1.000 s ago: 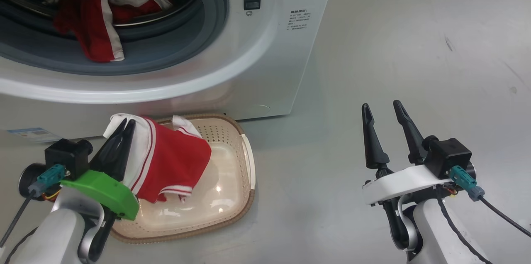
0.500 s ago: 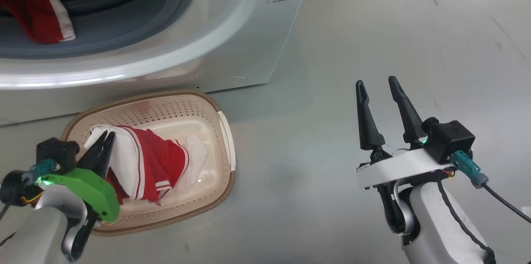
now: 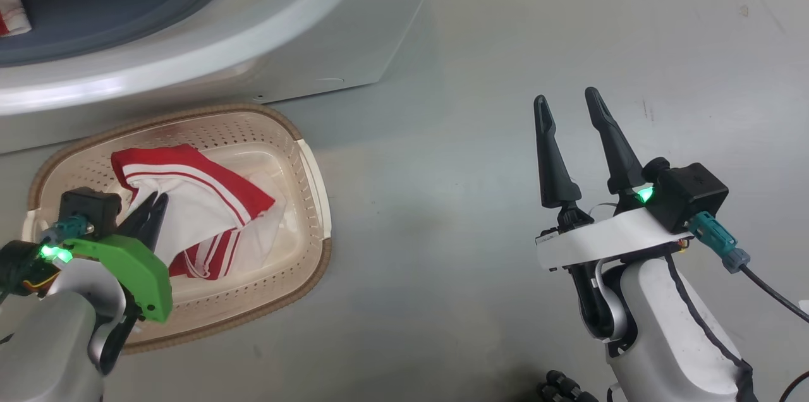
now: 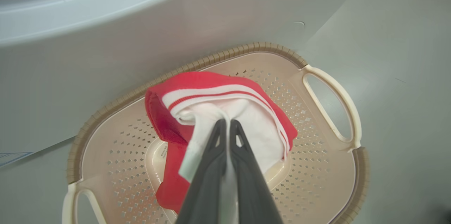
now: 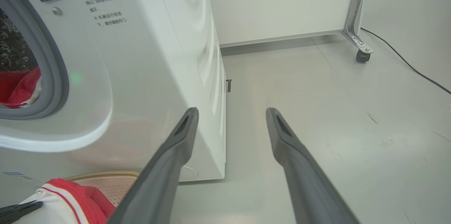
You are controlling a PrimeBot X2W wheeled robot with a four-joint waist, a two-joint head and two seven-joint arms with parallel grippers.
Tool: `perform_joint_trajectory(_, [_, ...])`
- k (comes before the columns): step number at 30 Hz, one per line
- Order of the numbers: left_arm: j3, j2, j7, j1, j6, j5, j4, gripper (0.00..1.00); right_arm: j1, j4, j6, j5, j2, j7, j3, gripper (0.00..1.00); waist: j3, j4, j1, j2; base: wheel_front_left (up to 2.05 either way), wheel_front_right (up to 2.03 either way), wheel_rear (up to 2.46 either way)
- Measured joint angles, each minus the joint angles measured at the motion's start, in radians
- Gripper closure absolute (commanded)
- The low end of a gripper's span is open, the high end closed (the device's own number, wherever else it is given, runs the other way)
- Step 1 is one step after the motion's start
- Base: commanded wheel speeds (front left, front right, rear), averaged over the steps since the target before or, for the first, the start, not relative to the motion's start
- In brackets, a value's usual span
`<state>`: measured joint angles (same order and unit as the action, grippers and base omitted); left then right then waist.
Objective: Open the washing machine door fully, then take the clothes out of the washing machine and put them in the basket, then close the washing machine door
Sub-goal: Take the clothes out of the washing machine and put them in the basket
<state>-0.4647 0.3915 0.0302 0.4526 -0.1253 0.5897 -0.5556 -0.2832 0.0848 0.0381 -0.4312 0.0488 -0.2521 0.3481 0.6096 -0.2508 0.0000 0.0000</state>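
lower left of the head view: the left gripper (image 3: pixel 153 203) is clamped shut on a white fold of the red-and-white garment (image 3: pixel 205 190). most of that cloth lies inside the basket (image 3: pixel 298 158), which sits on the floor (image 3: pixel 442 212) right in front of the washing machine (image 3: pixel 303 35). the step in hand looks like the drop-off.

imo the best way is for the robot to spread the jaws wide b4 lifting. the left wrist view shows fabric pinched between the fingers and trailing down along them, so it could snag and get dragged back out. then it should pull straight up & away, clear of the brown rim (image 3: pixel 189 112).

over at the right of the head view the right gripper (image 3: pixel 564 98) hangs above bare floor, fingers apart, holding nothing. prob fine to leave it parked there.

hard to make out: the upper left corner catches a sliver of more clothes (image 3: pixel 11 10) in the grey opening (image 3: pixel 126 16). it's cut off by the frame edge, so no telling how many pieces are left inside. the basket bottom under the garment is covered too, so can't tell if anything lies beneath it.
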Motion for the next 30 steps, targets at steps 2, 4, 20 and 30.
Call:
perform_joint_trajectory(2, [-0.015, -0.001, -0.003, 0.007, 0.000, -0.001, -0.023, 1.00, -0.006, -0.002, 0.000, -0.001, 0.000, 0.000, 0.005, 0.00, 0.013, -0.007, 0.0000, 0.0000, 0.00, 0.00, 0.00])
perform_joint_trajectory(4, [-0.030, -0.004, -0.002, 0.011, 0.000, -0.001, -0.041, 1.00, -0.011, -0.002, 0.002, -0.007, -0.001, 0.000, 0.004, 0.00, 0.023, -0.015, 0.0000, 0.0000, 0.00, 0.00, 0.00])
perform_joint_trajectory(20, [-0.091, -0.039, 0.012, 0.060, 0.000, 0.025, -0.160, 0.00, -0.017, 0.006, 0.017, -0.007, -0.001, 0.000, -0.010, 0.00, 0.018, -0.005, 0.0000, 0.0000, 0.00, 0.00, 0.00])
perform_joint_trajectory(30, [-0.116, -0.066, 0.132, 0.085, 0.000, 0.053, -0.181, 0.00, -0.019, 0.041, 0.016, 0.012, 0.000, 0.000, -0.031, 0.00, -0.052, 0.035, 0.0001, 0.0000, 0.00, 0.00, 0.00])
